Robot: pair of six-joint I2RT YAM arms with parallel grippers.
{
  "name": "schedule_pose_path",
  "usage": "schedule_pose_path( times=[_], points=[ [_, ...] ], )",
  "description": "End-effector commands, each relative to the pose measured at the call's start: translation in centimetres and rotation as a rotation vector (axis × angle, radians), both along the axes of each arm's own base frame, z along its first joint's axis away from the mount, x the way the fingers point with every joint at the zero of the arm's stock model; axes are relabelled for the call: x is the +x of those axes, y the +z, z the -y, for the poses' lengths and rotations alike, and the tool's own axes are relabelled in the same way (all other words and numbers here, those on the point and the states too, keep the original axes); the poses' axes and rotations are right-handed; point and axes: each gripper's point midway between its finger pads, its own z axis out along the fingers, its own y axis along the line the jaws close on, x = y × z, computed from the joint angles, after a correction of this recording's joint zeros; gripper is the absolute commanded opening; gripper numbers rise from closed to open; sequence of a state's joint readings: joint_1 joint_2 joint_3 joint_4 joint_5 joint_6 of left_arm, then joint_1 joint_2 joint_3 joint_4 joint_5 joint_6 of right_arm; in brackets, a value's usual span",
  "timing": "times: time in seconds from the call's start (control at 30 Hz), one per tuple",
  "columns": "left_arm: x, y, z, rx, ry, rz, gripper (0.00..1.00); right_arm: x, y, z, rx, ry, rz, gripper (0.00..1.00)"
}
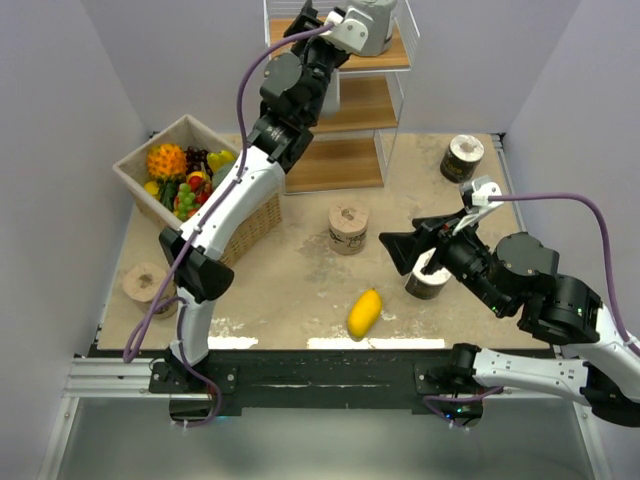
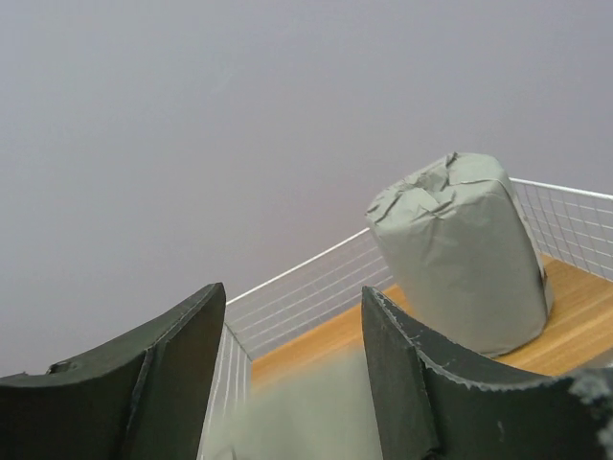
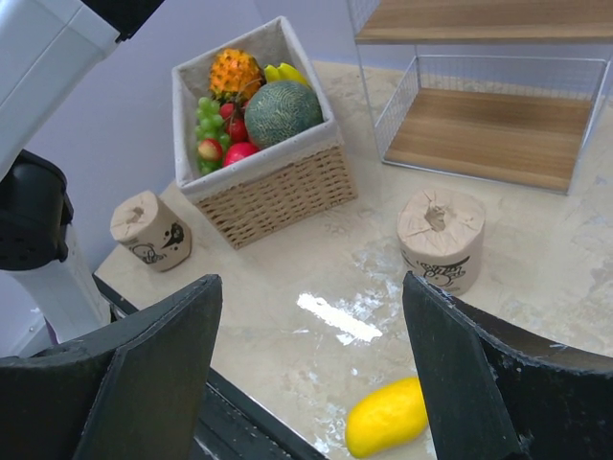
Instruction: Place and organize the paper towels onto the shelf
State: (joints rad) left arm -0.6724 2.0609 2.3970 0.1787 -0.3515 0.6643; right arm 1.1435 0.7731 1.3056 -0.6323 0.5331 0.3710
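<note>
The shelf point(image 1: 350, 105) stands at the back of the table. My left gripper point(image 1: 318, 22) reaches onto its top board and is part open around a grey paper towel roll point(image 2: 306, 412), which is blurred between the fingers. A second grey roll point(image 2: 460, 254) stands upright on that board point(image 2: 565, 326), just beyond the gripper point(image 2: 292, 307). My right gripper point(image 1: 405, 245) is open and empty above the table. A dark-wrapped roll point(image 1: 428, 278) stands right under it. Another dark roll point(image 1: 462, 157) stands at the back right. Tan printed rolls stand mid-table point(image 1: 347, 228) point(image 3: 441, 240) and front left point(image 1: 148, 285) point(image 3: 150, 230).
A wicker fruit basket point(image 1: 250, 215) point(image 3: 278, 192) sits at the left beside the shelf. A yellow mango point(image 1: 364, 312) point(image 3: 386, 417) lies near the front edge. The shelf's lower boards point(image 3: 488, 139) show bare wood behind white wire sides.
</note>
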Motion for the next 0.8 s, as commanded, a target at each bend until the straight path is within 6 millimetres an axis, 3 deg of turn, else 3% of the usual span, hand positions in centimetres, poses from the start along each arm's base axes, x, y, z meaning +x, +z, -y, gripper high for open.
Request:
schedule_pose_path(
  times=[0.0, 0.2, 0.27, 0.3, 0.33, 0.37, 0.4, 0.43, 0.47, 0.5, 0.53, 0.57, 0.6, 0.63, 0.67, 0.7, 0.73, 0.77],
  points=[
    [-0.7, 3.2, -1.3, -0.096, -0.026, 0.089, 0.64, 0.4, 1.7, 0.3, 0.028, -0.022, 0.041, 0.80],
    [-0.4, 2.1, -1.8, -0.108, -0.012, 0.025, 0.63, 0.8, 1.0, 0.1, 0.003, -0.038, 0.035, 0.80],
    [-1.5, 2.5, -1.9, -0.120, -0.031, -0.007, 0.63, 1.0, 0.4, -0.2, -0.005, -0.041, 0.030, 0.80],
    [-1.4, 1.2, -1.8, -0.111, -0.016, -0.044, 0.63, 1.0, 0.1, -0.3, -0.005, -0.042, 0.025, 0.80],
    [-3.5, 2.9, -3.1, -0.139, -0.012, -0.028, 0.63, 1.2, -0.6, -0.5, -0.016, -0.049, 0.020, 0.80],
    [-3.6, 0.1, -1.9, -0.111, -0.024, -0.083, 0.64, 1.2, -0.9, -0.6, -0.020, -0.050, 0.016, 0.80],
    [-6.1, 2.1, -3.6, -0.144, -0.031, -0.061, 0.65, 1.3, -1.2, -0.7, -0.019, -0.055, 0.009, 0.80],
    [-7.1, 1.8, -4.1, -0.162, -0.036, -0.077, 0.65, 1.4, -1.8, -0.9, -0.030, -0.055, 0.000, 0.80],
    [-7.4, -0.9, -3.5, -0.176, -0.064, -0.168, 0.66, 1.4, -2.1, -0.9, -0.033, -0.054, -0.004, 0.80],
    [-9.7, 0.5, -5.2, -0.227, -0.092, -0.175, 0.67, 1.4, -2.4, -1.1, -0.030, -0.054, -0.014, 0.80],
    [-10.4, -0.2, -5.7, -0.261, -0.103, -0.218, 0.67, 1.4, -3.0, -1.1, -0.034, -0.057, -0.022, 0.80],
    [-10.8, -3.6, -5.6, -0.292, -0.116, -0.349, 0.69, 1.3, -3.5, -1.4, -0.035, -0.046, -0.033, 0.80],
    [-12.9, -3.1, -7.0, -0.325, -0.141, -0.368, 0.70, 1.2, -4.0, -1.7, -0.024, -0.038, -0.050, 0.80],
    [-13.7, -4.1, -7.5, -0.335, -0.143, -0.410, 0.71, 1.1, -5.0, -2.2, -0.034, -0.023, -0.064, 0.80],
    [-14.3, -7.7, -7.8, -0.352, -0.124, -0.527, 0.73, 0.6, -5.7, -3.0, -0.033, 0.019, -0.084, 0.79],
    [-16.0, -7.7, -9.5, -0.408, -0.113, -0.551, 0.73, 0.3, -6.3, -3.7, -0.010, 0.040, -0.116, 0.79],
    [-16.6, -9.0, -10.2, -0.422, -0.091, -0.595, 0.73, 0.1, -7.5, -4.5, -0.012, 0.061, -0.141, 0.78],
    [-17.5, -12.7, -10.8, -0.436, -0.050, -0.710, 0.74, 0.0, -8.5, -5.4, -0.012, 0.079, -0.168, 0.78]
  ],
)
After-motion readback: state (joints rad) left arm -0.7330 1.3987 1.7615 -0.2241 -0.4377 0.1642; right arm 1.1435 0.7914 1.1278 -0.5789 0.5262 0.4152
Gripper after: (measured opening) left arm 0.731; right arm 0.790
